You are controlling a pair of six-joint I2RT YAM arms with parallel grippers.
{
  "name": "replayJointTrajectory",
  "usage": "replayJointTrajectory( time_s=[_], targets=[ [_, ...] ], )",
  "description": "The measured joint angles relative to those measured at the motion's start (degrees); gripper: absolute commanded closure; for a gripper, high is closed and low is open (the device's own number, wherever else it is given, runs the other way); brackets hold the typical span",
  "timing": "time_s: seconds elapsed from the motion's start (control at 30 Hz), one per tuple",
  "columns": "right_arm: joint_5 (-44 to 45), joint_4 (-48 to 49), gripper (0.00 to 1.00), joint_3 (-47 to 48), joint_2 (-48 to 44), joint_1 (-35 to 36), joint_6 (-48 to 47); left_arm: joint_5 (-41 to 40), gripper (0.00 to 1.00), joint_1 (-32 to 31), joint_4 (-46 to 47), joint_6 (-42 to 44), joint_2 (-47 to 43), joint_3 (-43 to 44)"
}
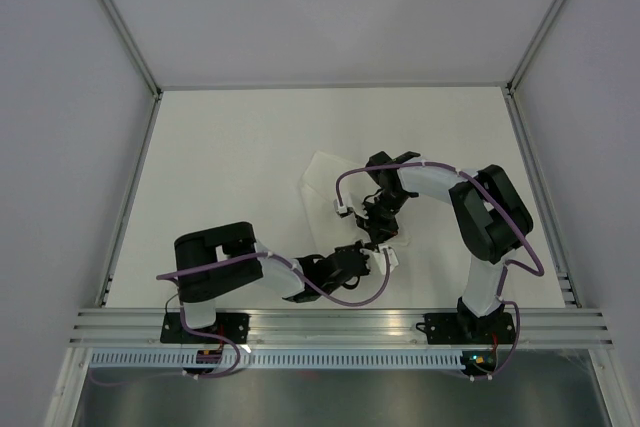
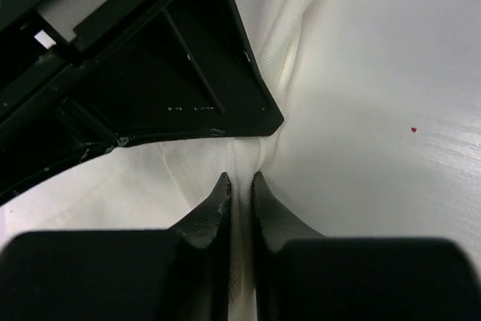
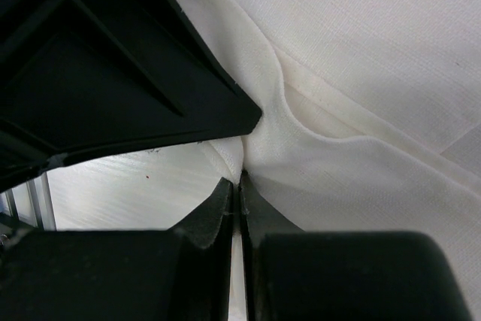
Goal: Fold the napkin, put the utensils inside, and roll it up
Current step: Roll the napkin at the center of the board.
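The white napkin (image 1: pixel 322 179) lies rumpled on the table's middle, partly under the arms. My left gripper (image 1: pixel 384 255) is shut on a raised fold of the napkin (image 2: pixel 301 28), the cloth pinched between its fingertips (image 2: pixel 240 184). My right gripper (image 1: pixel 379 237) is right next to it, shut on another pinch of the napkin (image 3: pixel 361 58) between its fingertips (image 3: pixel 239 186). Each wrist view shows the other gripper's black body at upper left, almost touching. The utensils are out of view.
The white table (image 1: pixel 230 167) is walled by grey panels, with a metal rail (image 1: pixel 340 325) along the near edge. Bare table shows to the right in the left wrist view (image 2: pixel 398 110) and at the left in the right wrist view (image 3: pixel 128 189).
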Motion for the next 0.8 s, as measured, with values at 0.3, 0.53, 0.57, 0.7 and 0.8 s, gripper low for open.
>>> replayJointTrajectory(
  time_s=[0.3,0.53,0.57,0.7,0.8],
  targets=[
    [-0.02,0.00,0.86,0.00,-0.02,-0.04,0.20,1.55,0.98,0.85,-3.13,-0.74,-0.31,1.97],
    [-0.31,-0.07,0.57,-0.85,-1.25,-0.02,1.97,5.90,0.98,2.58,-5.20,-4.87,-1.84,2.14],
    [-0.26,0.00,0.54,-1.07,-1.53,-0.02,2.12,6.05,0.98,2.78,-5.20,-5.33,-1.88,2.14],
    [0.15,1.14,0.47,-2.45,-3.58,-0.09,4.31,7.32,0.98,3.21,-5.16,-7.72,-2.10,2.14],
    [1.25,3.50,0.43,-3.65,-5.75,-0.57,6.23,8.04,0.98,3.41,-4.79,-9.66,-2.16,2.08]
  ],
)
